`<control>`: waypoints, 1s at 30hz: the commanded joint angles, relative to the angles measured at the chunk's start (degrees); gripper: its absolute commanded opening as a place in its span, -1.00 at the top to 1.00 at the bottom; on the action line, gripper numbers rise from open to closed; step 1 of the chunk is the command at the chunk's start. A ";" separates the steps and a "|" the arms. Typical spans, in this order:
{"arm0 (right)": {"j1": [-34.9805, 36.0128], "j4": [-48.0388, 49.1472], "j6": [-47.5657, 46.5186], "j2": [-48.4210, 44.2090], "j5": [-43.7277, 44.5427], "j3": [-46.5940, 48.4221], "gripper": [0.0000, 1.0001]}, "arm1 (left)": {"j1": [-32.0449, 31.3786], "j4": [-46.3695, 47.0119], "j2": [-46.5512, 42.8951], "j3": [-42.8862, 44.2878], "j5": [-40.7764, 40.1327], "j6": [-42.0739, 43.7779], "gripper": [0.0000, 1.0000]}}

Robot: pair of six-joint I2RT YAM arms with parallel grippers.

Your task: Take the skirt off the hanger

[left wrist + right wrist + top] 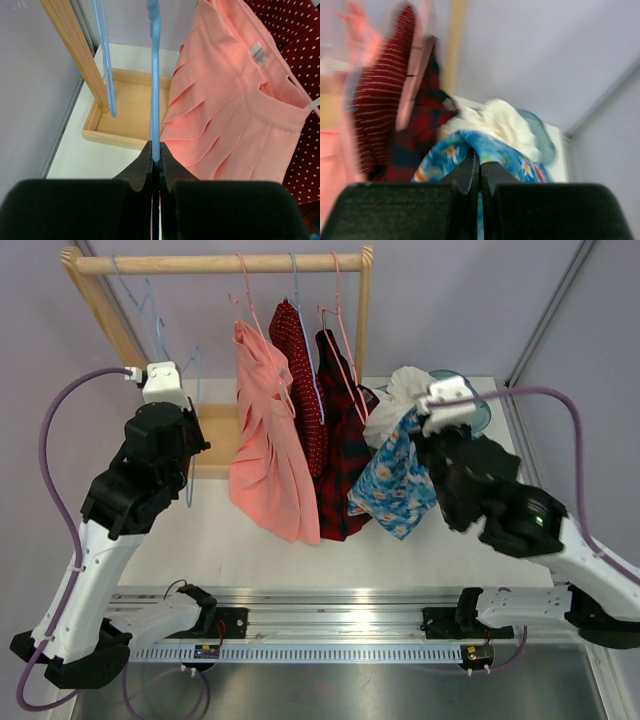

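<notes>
My left pincer point(155, 154) is clenched on a blue hanger point(154, 85) that looks bare; my right pincer point(480, 165) is clenched on the floral skirt point(395, 480), which dangles over the worktop point(200, 540), well apart from that hanger. I judge the removal done, or nearly so; what remains is setting the skirt down, perhaps by the white pile point(395, 390) behind it, and releasing the hanger; three garments hang on the rail point(220, 262) beyond.

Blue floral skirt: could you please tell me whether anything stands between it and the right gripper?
Nothing visible does. The right gripper is shut on the blue floral skirt, which hangs from it just right of the plaid garment on the rack, with the white cloth close behind.
</notes>
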 commanded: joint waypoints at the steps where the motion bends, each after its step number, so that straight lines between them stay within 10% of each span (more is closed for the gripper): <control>1: -16.99 -3.33 -2.65 7.98 -8.86 4.32 1.00 | -0.08 3.48 -2.59 -1.30 -1.60 -0.45 1.00; 6: -37.62 2.97 5.94 10.77 -18.07 11.85 1.00 | -0.08 2.60 -4.45 -3.58 -0.81 -0.45 1.00; 19: -59.55 -5.12 15.88 42.96 -36.28 59.42 1.00 | 0.01 0.40 -4.19 -2.01 1.12 -1.07 1.00; 30: -63.52 15.94 39.00 36.90 -57.81 8.40 1.00 | 0.10 1.89 1.17 5.54 -0.81 0.25 1.00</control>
